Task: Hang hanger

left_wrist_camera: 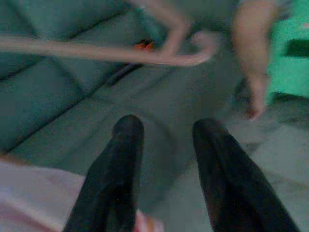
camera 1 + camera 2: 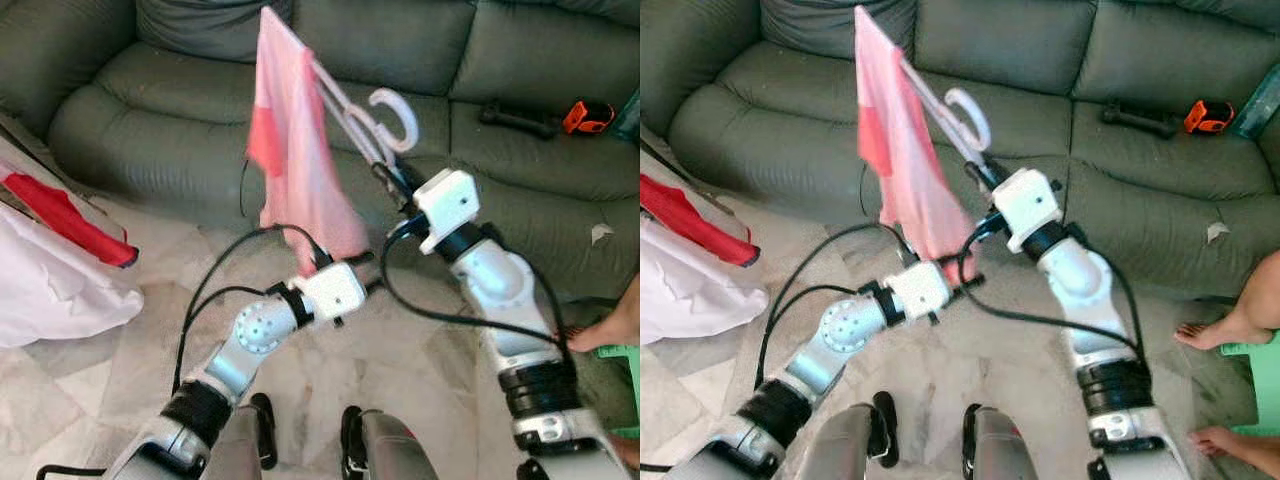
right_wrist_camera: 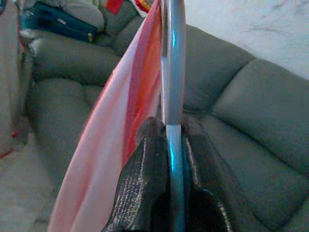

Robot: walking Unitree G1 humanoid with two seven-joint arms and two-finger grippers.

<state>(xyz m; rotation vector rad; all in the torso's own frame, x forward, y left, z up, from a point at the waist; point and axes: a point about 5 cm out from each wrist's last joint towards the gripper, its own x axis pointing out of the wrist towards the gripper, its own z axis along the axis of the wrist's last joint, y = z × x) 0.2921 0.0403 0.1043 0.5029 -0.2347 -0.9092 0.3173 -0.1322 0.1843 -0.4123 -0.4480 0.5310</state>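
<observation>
The right gripper [image 3: 169, 159] is clamped on the bar of the white hanger [image 2: 372, 118], holding it raised in front of the grey sofa [image 2: 560, 180]. A pink garment [image 2: 295, 160] is draped on the hanger and hangs toward the floor. The left gripper [image 1: 166, 164] sits below the hanger with its fingers apart; it appears to grip nothing, though the wrist view is blurred. A person's foot [image 2: 1215, 330] rests on the floor in front of the sofa, at the right of the picture. Judged progress: the garment is only on the far end of the hanger and the hanger is lifted; hooking it onto a rail remains, and no rail is identifiable.
</observation>
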